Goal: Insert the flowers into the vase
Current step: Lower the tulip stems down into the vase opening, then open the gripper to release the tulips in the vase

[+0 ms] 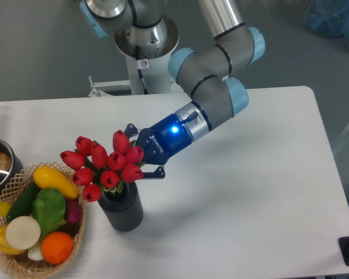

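Standing in your ribbed grey vase (121,210), the red tulips (104,165) lean left; your gripper (140,152) seemingly grips them, fingers spread narrowly.

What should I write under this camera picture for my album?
Robot hand puts red tulips in a grey vase.

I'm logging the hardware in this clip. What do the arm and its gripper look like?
The arm has grey metallic links with light blue caps at the joints, on a round silver base. The wrist carries a blue section with a glowing blue light. The gripper is black with small white lettering on its body, too small to read, and two thin dark fingers.
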